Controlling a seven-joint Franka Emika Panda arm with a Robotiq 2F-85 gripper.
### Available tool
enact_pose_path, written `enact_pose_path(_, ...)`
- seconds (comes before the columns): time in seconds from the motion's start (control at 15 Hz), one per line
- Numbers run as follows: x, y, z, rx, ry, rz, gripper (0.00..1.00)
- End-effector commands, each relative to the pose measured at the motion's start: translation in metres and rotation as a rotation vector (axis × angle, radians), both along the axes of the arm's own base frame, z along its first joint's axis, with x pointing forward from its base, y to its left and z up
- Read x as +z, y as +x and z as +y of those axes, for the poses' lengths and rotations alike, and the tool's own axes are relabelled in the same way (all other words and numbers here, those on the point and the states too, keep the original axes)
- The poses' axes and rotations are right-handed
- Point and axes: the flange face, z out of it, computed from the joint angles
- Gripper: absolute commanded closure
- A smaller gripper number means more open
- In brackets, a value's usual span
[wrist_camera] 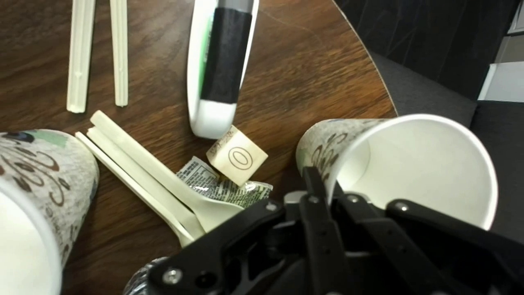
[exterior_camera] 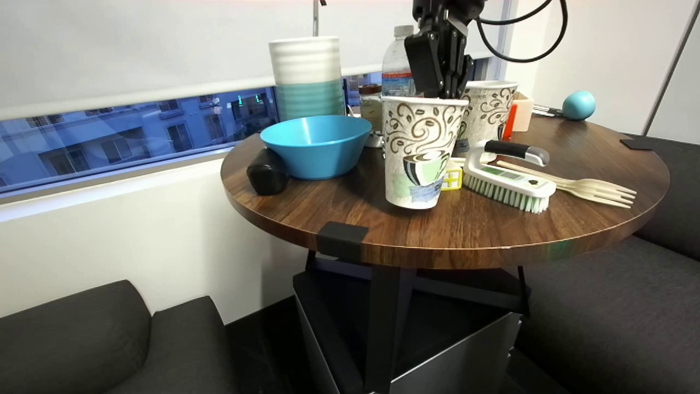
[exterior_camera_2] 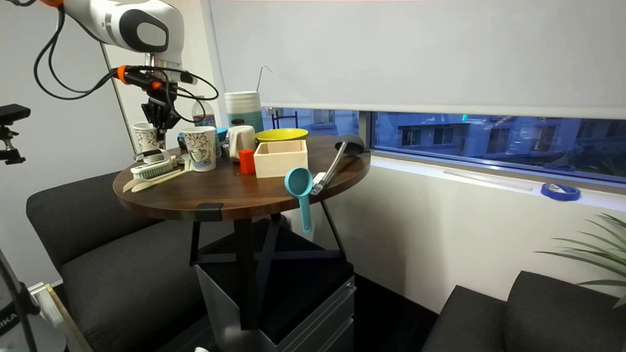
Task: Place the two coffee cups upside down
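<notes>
Two tall paper cups with a swirly brown-and-green print stand mouth up on the round wooden table [exterior_camera: 465, 230]. One coffee cup [exterior_camera: 421, 158] is near the table edge. It shows at the right in the wrist view [wrist_camera: 425, 164] and behind the brush in an exterior view [exterior_camera_2: 144, 137]. My gripper [wrist_camera: 324, 176] is shut on this cup's rim, one finger inside and one outside. The cup leans slightly; I cannot tell whether its base touches the table. The other coffee cup [exterior_camera_2: 200, 149] is upright, apart from my gripper, at the left in the wrist view [wrist_camera: 45, 188].
A scrub brush [exterior_camera: 511, 183], pale forks [exterior_camera: 596, 189] and spoons [wrist_camera: 155, 180] lie close to the cups. A wooden block [wrist_camera: 239, 157] sits on a packet. A blue bowl [exterior_camera: 315, 150], water bottle [exterior_camera: 398, 71] and wooden box [exterior_camera_2: 281, 161] stand around.
</notes>
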Motion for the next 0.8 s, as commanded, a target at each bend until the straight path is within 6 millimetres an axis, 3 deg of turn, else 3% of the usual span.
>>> enact_pose_path(0.0,0.029,-0.016,-0.010,0.004,0.011,0.000,0.99)
enact_pose_path(0.33,0.089,-0.059,-0.033,-0.039,-0.071,-0.015,0.99)
enact_pose_path(0.53,0.127,-0.083,-0.060,-0.211,-0.099,-0.042,0.99)
enact_pose_path(0.73,0.153,-0.093,-0.084,-0.378,-0.112,-0.072,0.99)
